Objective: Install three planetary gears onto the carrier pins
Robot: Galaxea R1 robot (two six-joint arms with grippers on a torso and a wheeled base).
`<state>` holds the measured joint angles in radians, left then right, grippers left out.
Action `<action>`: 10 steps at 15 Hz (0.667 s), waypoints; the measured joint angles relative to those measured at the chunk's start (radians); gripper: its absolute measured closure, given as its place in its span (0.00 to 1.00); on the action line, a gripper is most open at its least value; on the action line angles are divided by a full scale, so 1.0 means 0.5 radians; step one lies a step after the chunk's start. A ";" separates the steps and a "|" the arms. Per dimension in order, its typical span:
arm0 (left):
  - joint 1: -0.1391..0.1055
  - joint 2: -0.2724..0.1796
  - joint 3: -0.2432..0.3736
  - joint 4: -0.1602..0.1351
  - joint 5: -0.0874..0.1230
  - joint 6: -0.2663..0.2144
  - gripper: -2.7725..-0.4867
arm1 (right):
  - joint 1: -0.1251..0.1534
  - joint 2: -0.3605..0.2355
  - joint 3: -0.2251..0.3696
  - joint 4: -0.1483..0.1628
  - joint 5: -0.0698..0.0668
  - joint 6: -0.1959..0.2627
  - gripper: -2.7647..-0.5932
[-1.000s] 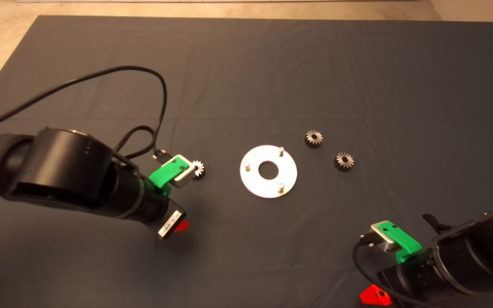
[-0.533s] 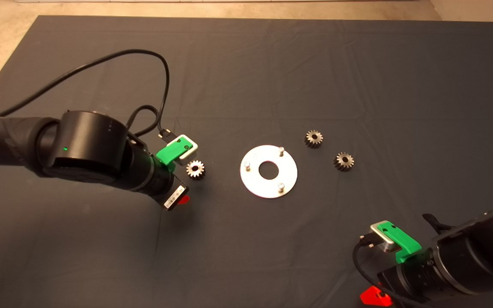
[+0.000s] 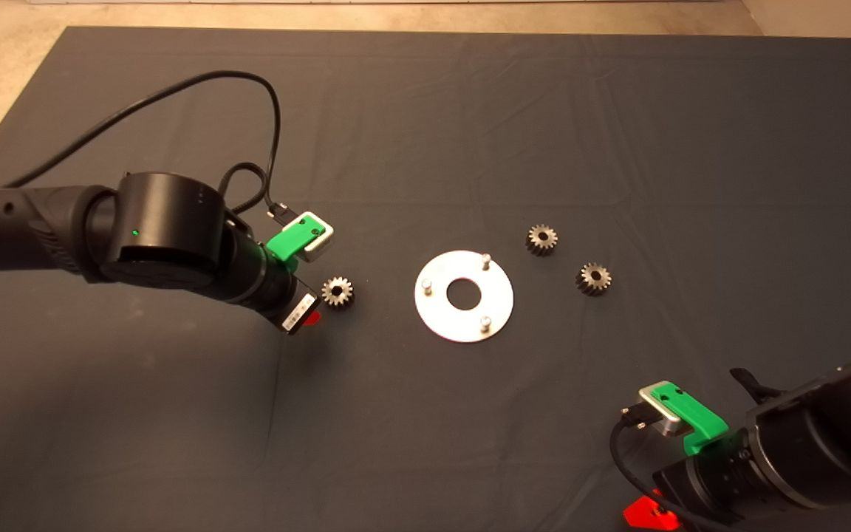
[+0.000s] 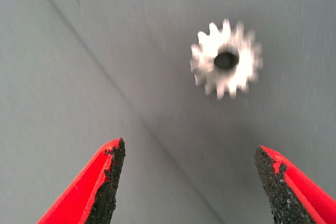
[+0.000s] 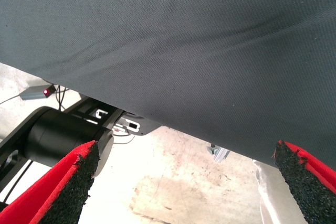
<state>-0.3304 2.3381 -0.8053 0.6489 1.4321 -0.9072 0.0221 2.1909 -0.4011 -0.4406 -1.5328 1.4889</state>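
Bare mat [image 3: 396,414] round disc [image 3: 464,295]; only pins [image 3: 484,323] obstruct claw.

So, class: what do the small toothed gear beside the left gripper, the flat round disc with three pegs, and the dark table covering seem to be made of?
Small toothed gear: likely steel, bright grey with glinting teeth.
Flat round disc: probably aluminium or steel, pale satin sheen.
Dark table covering: woven cloth, with creases and a visible weave.

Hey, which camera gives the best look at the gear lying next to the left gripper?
The left wrist view: the gear lies flat on the mat, teeth and bore showing, just ahead of the open left gripper. The head view shows it small, left of the disc. The right wrist view does not show it.
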 joint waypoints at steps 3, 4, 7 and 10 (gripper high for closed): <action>0.001 0.016 -0.017 0.021 -0.049 -0.001 0.45 | 0.000 -0.005 0.000 0.000 0.000 -0.015 0.12; 0.001 0.016 -0.017 0.021 -0.063 -0.002 0.45 | 0.000 -0.011 0.000 0.000 -0.001 -0.015 0.12; 0.001 0.040 -0.017 0.023 -0.074 -0.040 0.45 | 0.000 -0.021 0.000 0.000 0.000 -0.026 0.12; 0.002 0.101 -0.018 0.071 -0.076 -0.075 0.45 | 0.000 -0.040 0.000 0.000 -0.002 -0.031 0.12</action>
<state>-0.3296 2.3887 -0.8143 0.6846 1.3940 -0.9447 0.0221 2.1711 -0.4011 -0.4406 -1.5336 1.4734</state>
